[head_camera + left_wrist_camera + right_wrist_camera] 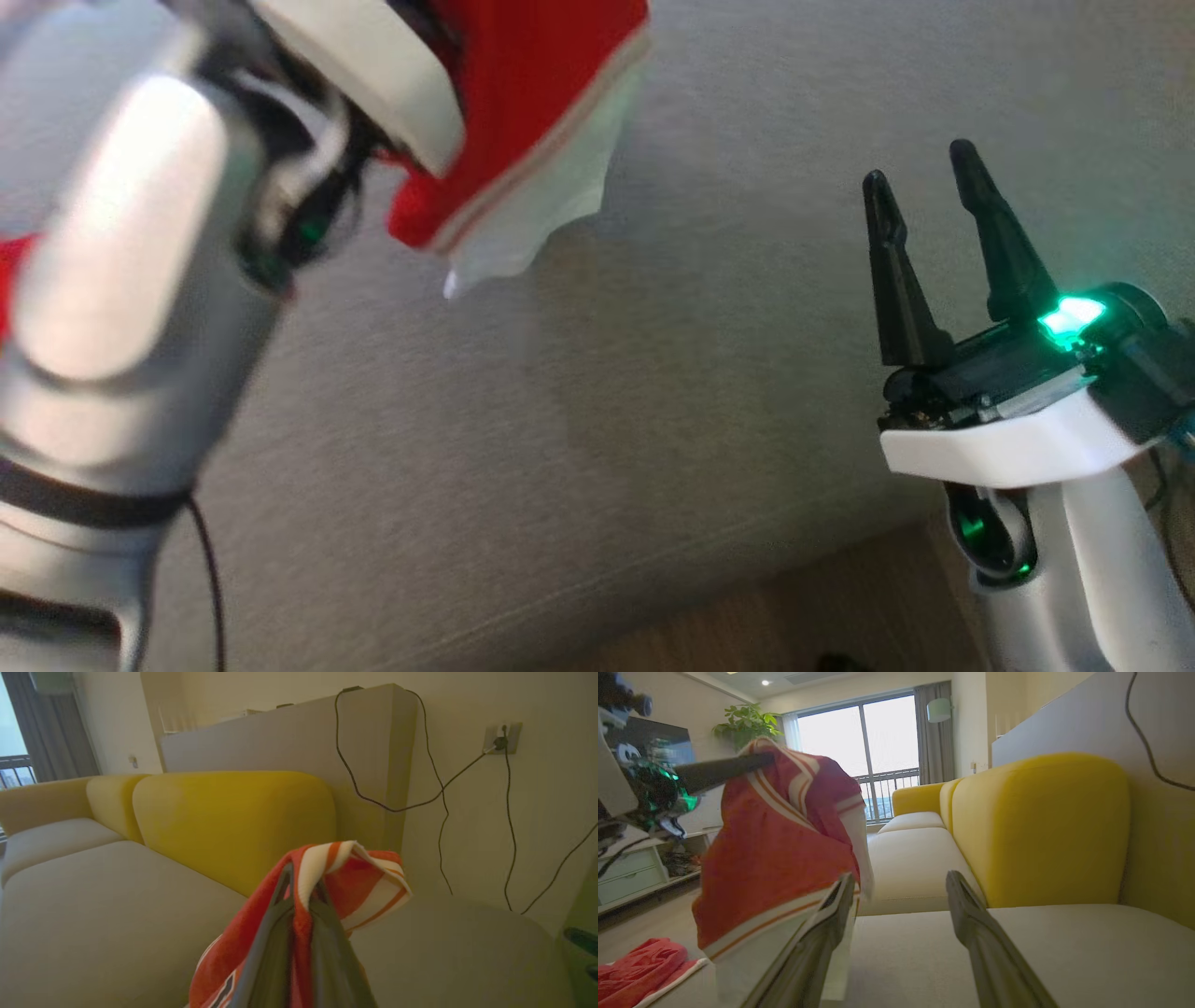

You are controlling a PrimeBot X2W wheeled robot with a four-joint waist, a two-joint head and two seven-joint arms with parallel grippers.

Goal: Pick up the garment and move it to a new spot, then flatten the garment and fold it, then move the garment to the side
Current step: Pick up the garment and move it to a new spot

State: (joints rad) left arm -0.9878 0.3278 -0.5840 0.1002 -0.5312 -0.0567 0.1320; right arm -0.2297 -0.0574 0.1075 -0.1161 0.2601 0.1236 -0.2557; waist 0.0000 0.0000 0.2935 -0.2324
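Note:
The garment [523, 121] is red cloth with white and orange stripes, hanging in the air above the grey sofa seat [597, 420]. My left gripper [303, 882] is shut on a bunched fold of the garment [369, 882], which drapes down over the fingers. From the right wrist, the garment [775, 858] dangles from the left gripper's dark finger [724, 770], its lower hem close beside my right gripper's left finger [831, 919]. My right gripper [919, 163] stands open over the seat to the right of the cloth, with nothing between its fingers [901, 879].
More red cloth [640, 966] lies on the seat near the front edge. Yellow backrest cushions [233, 821] rise behind the seat. Black cables [439, 788] hang from a wall socket [502, 739]. Wooden floor [794, 616] shows past the seat's front edge.

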